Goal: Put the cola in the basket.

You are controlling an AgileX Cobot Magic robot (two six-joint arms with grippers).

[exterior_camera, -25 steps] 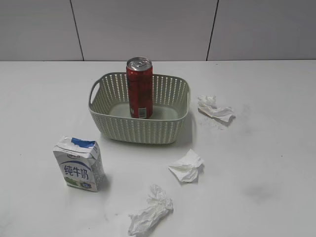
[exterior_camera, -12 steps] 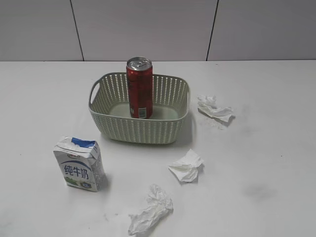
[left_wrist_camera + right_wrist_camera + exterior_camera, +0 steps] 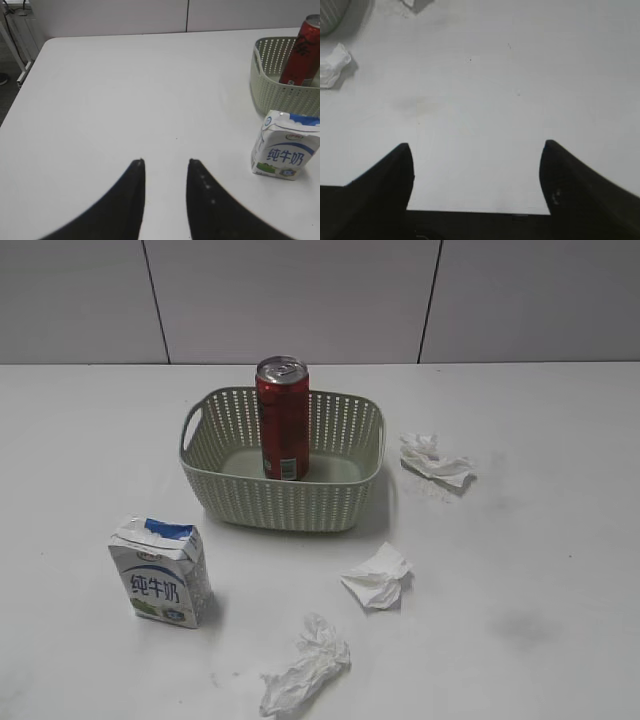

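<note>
The red cola can stands upright inside the pale green basket at the middle back of the table. The left wrist view shows the cola and the basket at its far right. My left gripper is open and empty over bare table, far left of the basket. My right gripper is wide open and empty near the table's front edge. Neither gripper shows in the exterior view.
A white-and-blue milk carton stands front left of the basket and also shows in the left wrist view. Crumpled tissues lie at the right, the middle and the front. Two tissues show in the right wrist view.
</note>
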